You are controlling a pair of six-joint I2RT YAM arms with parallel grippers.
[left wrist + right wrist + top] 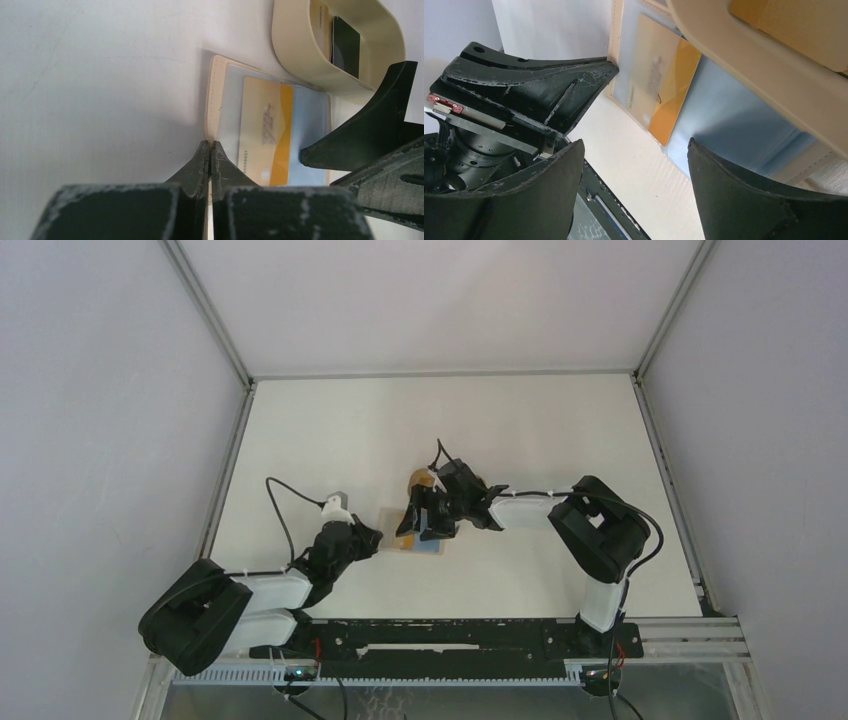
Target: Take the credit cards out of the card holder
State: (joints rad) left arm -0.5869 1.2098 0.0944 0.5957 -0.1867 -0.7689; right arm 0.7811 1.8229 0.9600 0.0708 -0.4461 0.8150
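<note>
The tan card holder (215,95) lies open on the table under both grippers (392,532). On its light blue inner face rests a yellow-orange card (265,132), also seen in the right wrist view (734,110). My left gripper (210,146) is shut, its tips meeting the holder's near tan edge. My right gripper (635,145) hangs open just above the holder, one fingertip (306,154) down by the light blue inner face. A black card (346,47) stands inside the tray.
A cream oval tray (387,30) sits right behind the holder and also holds a tan-yellow card (320,20). It looms close over the right gripper (764,75). Walls and frame rails (225,340) bound the white table.
</note>
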